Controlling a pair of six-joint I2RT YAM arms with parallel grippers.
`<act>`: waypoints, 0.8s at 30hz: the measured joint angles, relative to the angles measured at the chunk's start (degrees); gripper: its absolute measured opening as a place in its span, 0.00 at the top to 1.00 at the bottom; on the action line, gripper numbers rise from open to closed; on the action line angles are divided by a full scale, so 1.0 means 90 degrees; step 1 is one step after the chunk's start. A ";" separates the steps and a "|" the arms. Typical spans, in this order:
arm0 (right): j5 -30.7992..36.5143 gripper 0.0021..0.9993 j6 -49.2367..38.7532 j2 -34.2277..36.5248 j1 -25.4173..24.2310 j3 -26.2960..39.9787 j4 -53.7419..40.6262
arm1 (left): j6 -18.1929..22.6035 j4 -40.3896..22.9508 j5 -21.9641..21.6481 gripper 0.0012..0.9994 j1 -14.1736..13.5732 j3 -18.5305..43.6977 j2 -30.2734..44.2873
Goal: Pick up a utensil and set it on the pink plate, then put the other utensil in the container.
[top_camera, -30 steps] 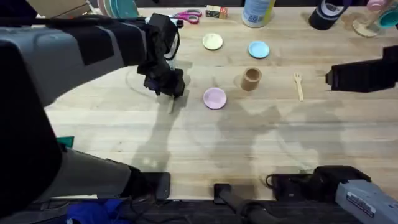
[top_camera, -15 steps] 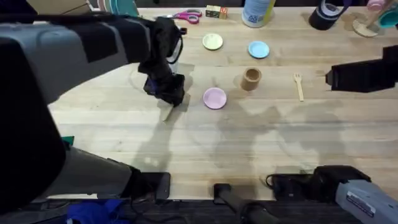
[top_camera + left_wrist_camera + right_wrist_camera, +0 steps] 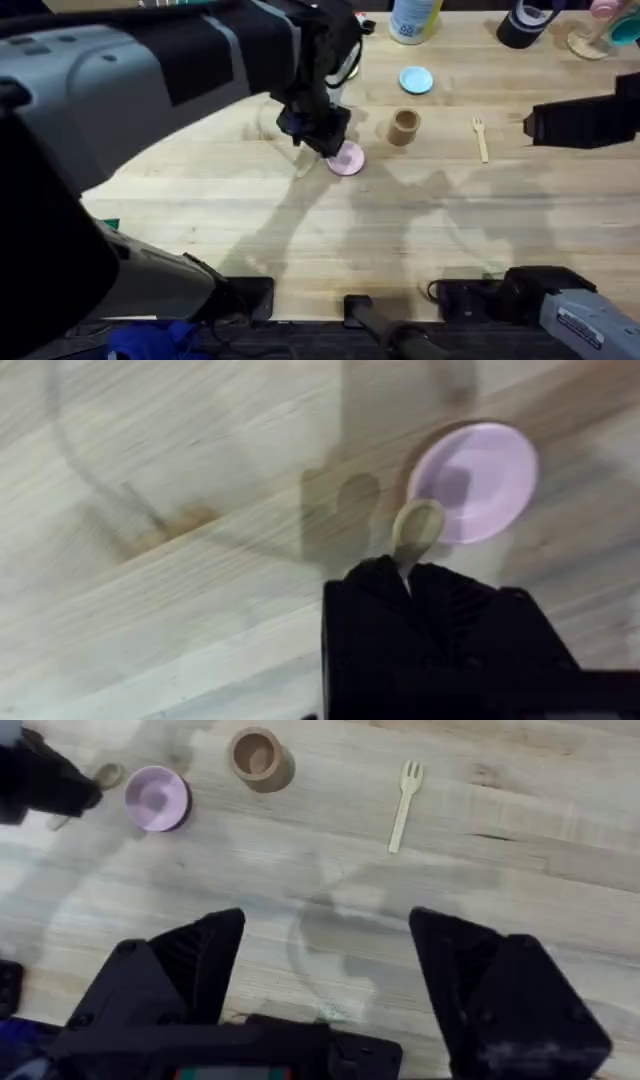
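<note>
My left gripper (image 3: 318,138) is shut on the handle of the wooden spoon (image 3: 415,530), whose bowl sticks out past the fingertips, held above the table. The spoon's bowl hangs just beside the near-left edge of the pink plate (image 3: 480,480). From above, the left arm covers the left part of the pink plate (image 3: 349,159). The tan container (image 3: 404,126) stands upright to the plate's right. The wooden fork (image 3: 481,137) lies flat on the table, further right. My right gripper (image 3: 325,970) is open, high above bare table, with the fork (image 3: 403,805) and container (image 3: 257,757) ahead of it.
A light blue plate (image 3: 415,79) lies behind the container. A white-and-blue tub (image 3: 413,19), a black roll (image 3: 520,28) and pale cups (image 3: 600,30) line the far edge. Bare wood stretches across the near half of the table.
The left arm has carried the spoon rightward a short way to the pink plate's edge. The right arm, fork and container have stayed put.
</note>
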 joint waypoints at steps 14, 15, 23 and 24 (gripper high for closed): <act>0.0000 0.00 0.0000 -0.0002 0.0000 0.0000 0.0001 | -0.0229 0.1025 0.0210 0.96 -0.0254 0.0005 0.0265; 0.0000 0.00 0.0000 -0.0002 0.0000 0.0000 -0.0001 | -0.0242 0.1036 0.0243 0.96 -0.0254 0.0005 0.0339; 0.0000 0.00 0.0000 -0.0001 0.0000 0.0000 0.0001 | -0.0306 0.1150 0.0327 0.96 -0.0316 0.0005 0.0805; 0.0000 0.00 0.0000 0.0000 0.0000 0.0000 -0.0001 | -0.0308 0.1198 0.0330 0.96 -0.0326 0.0005 0.0813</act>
